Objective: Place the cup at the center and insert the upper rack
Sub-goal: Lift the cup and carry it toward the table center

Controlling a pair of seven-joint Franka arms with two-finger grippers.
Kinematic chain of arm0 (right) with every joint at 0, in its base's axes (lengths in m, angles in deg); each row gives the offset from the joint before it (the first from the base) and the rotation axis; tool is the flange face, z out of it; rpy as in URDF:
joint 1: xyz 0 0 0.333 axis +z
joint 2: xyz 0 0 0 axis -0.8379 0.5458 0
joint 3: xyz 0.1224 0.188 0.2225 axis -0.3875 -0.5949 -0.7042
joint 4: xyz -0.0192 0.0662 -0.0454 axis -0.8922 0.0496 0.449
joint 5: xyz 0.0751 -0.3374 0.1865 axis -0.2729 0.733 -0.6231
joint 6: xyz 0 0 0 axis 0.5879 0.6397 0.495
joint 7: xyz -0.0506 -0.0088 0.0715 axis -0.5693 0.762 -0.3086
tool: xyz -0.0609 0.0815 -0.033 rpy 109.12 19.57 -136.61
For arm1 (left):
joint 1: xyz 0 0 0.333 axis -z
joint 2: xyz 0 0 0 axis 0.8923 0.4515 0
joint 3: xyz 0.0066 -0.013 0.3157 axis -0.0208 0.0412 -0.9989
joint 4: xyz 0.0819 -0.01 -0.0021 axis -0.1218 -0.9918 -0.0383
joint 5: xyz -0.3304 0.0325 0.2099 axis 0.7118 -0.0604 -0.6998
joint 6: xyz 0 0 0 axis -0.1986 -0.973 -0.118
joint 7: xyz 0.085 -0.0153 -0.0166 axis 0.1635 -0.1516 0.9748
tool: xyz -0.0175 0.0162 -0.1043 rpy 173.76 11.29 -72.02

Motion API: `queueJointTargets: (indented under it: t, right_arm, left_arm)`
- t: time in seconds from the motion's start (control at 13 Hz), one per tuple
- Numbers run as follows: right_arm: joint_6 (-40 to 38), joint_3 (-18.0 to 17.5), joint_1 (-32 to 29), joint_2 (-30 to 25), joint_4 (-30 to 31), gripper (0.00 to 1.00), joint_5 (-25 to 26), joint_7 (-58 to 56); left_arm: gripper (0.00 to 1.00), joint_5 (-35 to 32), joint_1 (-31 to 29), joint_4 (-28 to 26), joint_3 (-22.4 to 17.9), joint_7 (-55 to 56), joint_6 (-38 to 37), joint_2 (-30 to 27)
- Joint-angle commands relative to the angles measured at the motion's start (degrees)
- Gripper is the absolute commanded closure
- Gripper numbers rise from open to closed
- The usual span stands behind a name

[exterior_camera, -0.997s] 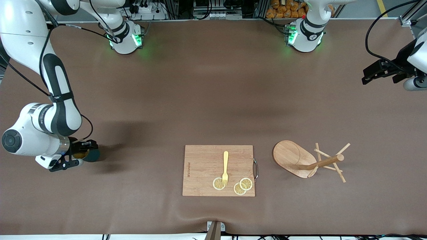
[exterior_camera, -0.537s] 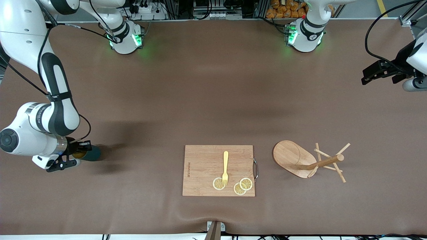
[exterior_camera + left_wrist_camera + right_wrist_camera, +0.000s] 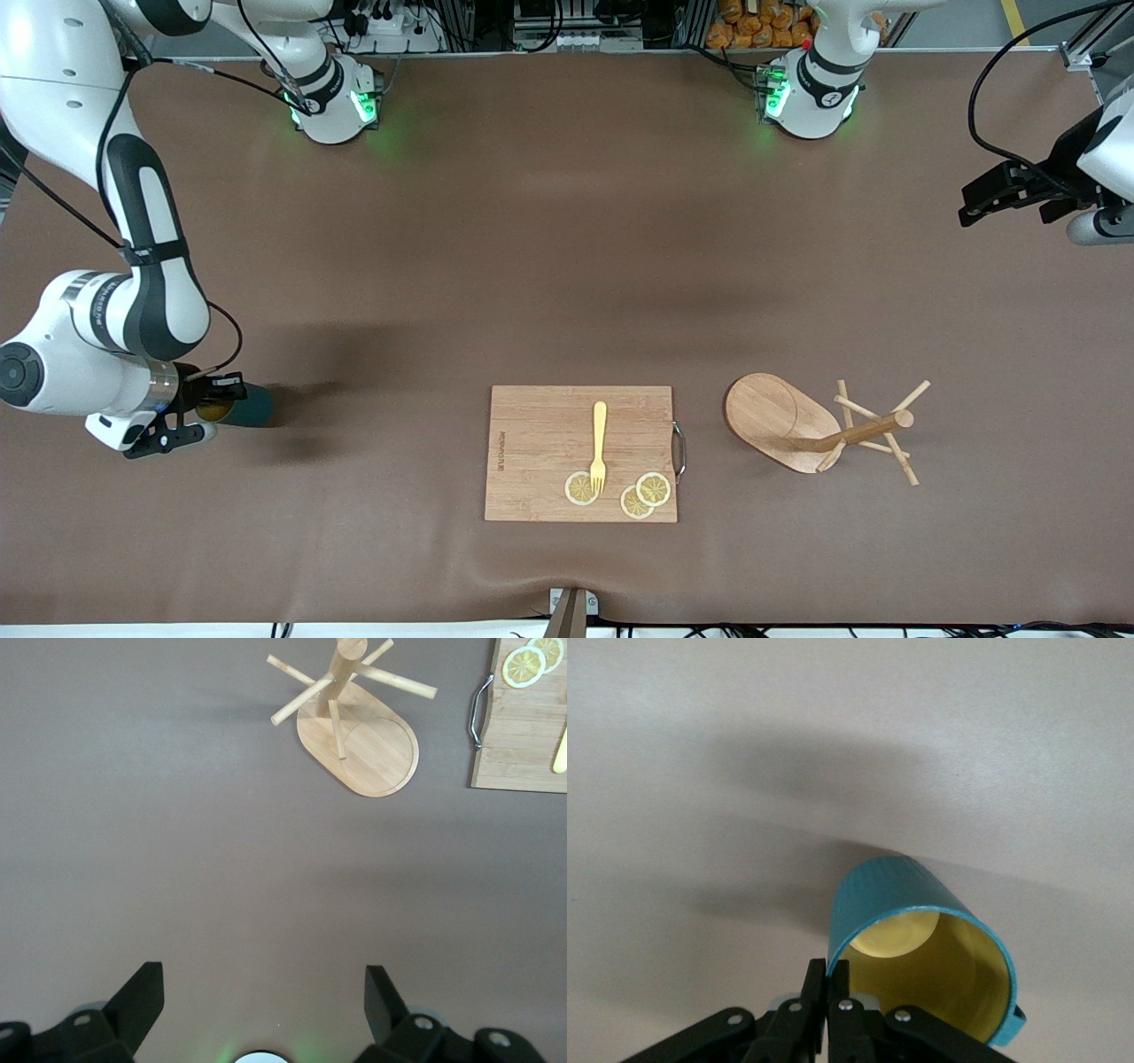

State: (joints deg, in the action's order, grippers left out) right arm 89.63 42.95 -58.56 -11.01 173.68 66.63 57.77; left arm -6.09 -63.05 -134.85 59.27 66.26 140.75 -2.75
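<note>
The cup (image 3: 251, 406) is dark teal with a yellow inside and sits low at the right arm's end of the table. It is upright, with its mouth toward the hand. My right gripper (image 3: 211, 409) is shut on the cup (image 3: 899, 890). The right gripper (image 3: 828, 973) pinches the wall at the rim, one finger inside and one outside. The upper rack (image 3: 797, 425) stands upright beside the cutting board, toward the left arm's end. My left gripper (image 3: 973, 202) waits open and empty over that end. In the left wrist view, the left gripper (image 3: 264, 983) has the rack (image 3: 359, 731) ahead of it.
A wooden cutting board (image 3: 540, 443) with a metal handle lies near the front edge at mid-table. It carries a yellow fork (image 3: 599, 443) and three lemon slices (image 3: 654, 488). Brown cloth covers the table.
My right gripper has shut on the cup's rim. Its hand has drifted slightly toward the right arm's end of the table. The left arm has barely moved.
</note>
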Motion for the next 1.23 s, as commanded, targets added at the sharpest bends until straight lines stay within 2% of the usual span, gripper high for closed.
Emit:
queueJointTargets:
  t: [0.0,0.54,0.69,1.15]
  right_arm:
    - [-3.6,-0.2,3.1,-4.1,0.5,1.0,-0.6,6.9]
    - [-9.3,-0.3,15.6,-8.6,0.5,1.0,-0.8,27.6]
    - [-9.4,-0.2,20.4,-9.0,0.4,1.0,-1.4,30.8]
    - [-8.7,-0.1,36.7,-8.1,-1.8,1.0,-2.3,52.9]
  left_arm:
    - [0.0,-0.6,0.0,0.3,0.3,-1.1,0.1,0.1]
    - [0.0,-0.6,-0.1,0.3,0.3,-1.1,0.1,0.1]
    - [0.0,-0.6,-0.1,0.2,0.3,-1.1,0.1,0.1]
    - [0.0,-0.6,-0.3,0.1,0.3,-1.2,0.4,0.3]
